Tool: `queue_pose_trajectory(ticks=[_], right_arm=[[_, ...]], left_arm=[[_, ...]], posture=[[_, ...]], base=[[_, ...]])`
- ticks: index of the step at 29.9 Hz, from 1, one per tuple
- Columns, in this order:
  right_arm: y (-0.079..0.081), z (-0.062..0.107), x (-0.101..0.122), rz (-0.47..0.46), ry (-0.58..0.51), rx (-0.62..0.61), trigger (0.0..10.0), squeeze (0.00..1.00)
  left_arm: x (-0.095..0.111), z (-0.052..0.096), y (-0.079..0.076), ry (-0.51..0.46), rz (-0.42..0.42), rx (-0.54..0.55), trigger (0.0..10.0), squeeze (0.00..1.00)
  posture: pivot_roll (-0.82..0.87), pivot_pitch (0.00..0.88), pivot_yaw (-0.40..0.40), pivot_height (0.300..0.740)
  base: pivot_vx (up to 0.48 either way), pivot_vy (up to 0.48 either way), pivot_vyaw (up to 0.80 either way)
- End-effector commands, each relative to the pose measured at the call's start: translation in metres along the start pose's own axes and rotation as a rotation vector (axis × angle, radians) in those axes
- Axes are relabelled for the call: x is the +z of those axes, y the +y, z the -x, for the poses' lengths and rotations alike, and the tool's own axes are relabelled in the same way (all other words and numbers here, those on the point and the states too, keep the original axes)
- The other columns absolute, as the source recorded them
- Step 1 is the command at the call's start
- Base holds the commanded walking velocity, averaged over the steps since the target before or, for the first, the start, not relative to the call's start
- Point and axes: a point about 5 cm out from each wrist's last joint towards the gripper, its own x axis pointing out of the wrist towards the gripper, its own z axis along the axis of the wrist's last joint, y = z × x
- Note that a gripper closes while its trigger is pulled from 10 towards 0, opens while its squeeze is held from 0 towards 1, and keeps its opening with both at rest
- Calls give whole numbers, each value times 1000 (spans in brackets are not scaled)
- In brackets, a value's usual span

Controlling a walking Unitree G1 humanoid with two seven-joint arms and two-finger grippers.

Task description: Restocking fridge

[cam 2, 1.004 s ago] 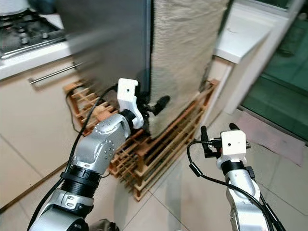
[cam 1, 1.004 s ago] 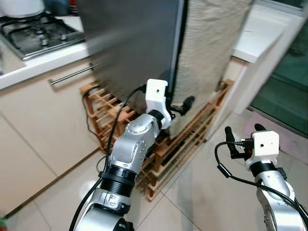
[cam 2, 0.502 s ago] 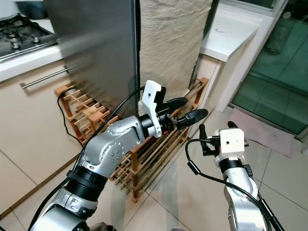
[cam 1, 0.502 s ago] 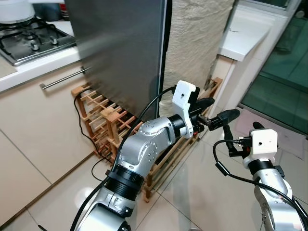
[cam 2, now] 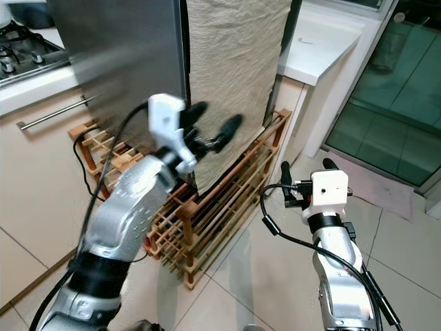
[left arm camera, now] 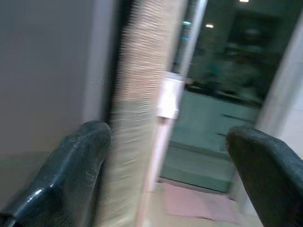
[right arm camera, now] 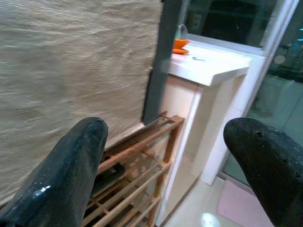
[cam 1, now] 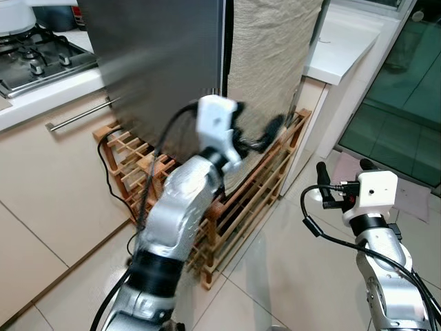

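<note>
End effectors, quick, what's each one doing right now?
Left end effector: open, holding nothing, raised by the fridge.
Right end effector: open, holding nothing.

A home kitchen: a gas stove set in a white table, a steel fridge, a wooden rack and a tiled floor.

Head cameras look down at the fridge and wooden rack, frame centre; the right wrist camera closely faces its cloth-covered side, the left looks past it toward the glass door.
</note>
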Motion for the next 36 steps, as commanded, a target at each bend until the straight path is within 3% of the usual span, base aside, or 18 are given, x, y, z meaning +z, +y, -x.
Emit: queue_pose_trajectory(ticks=[1,5,7,9,10,11,13,14,17,22,27,33,36], right_arm=[[0,3,3,5,-15,-19,10000,0],[-4,6,4,8,-29,-79,10000,0],[-7,9,4,5,-32,-104,10000,0],[-10,14,3,14,-30,-126,10000,0],[-10,14,3,14,-30,-126,10000,0],[-13,24,1,38,-35,-133,10000,0],[-13,27,1,46,-36,-133,10000,0],[-14,34,-2,56,-26,-128,10000,0],[-11,41,-3,68,-18,-111,10000,0],[-11,36,0,70,-21,-114,10000,0],[-9,28,2,85,-30,-96,10000,0],[-5,22,1,78,-14,-69,10000,0],[0,19,1,72,-10,-43,10000,0]], left_arm=[[4,19,13,-51,-50,112,10000,0],[-14,51,39,32,-177,294,10000,0],[-22,62,44,74,-201,333,10000,0],[-28,74,47,107,-305,345,10000,0],[-28,74,47,107,-305,345,10000,0],[-32,89,51,133,-457,347,10000,0],[-33,94,51,139,-506,342,10000,0],[-32,101,46,132,-589,283,10000,0],[-32,109,42,160,-392,318,10000,0],[-19,102,37,93,-371,314,10000,0],[-13,92,36,55,-327,326,10000,0],[-14,86,36,73,-319,334,10000,0],[-16,75,40,91,-297,342,10000,0]], posture=[[-89,0,-17,711],[-82,0,-16,711],[-79,0,-18,711],[-75,0,-20,711],[-75,0,-20,711],[-76,0,-21,711],[-75,0,-21,711],[-77,0,-21,711],[-75,0,-20,711],[-71,0,-24,711],[-67,0,-25,711],[-74,0,-24,711],[-75,0,-27,711]], base=[[0,0,0],[0,0,0],[0,0,0],[0,0,0],[0,0,0],[0,0,0],[0,0,0],[0,0,0],[0,0,0],[0,0,0],[0,-454,616],[0,-454,745],[0,-437,0]])
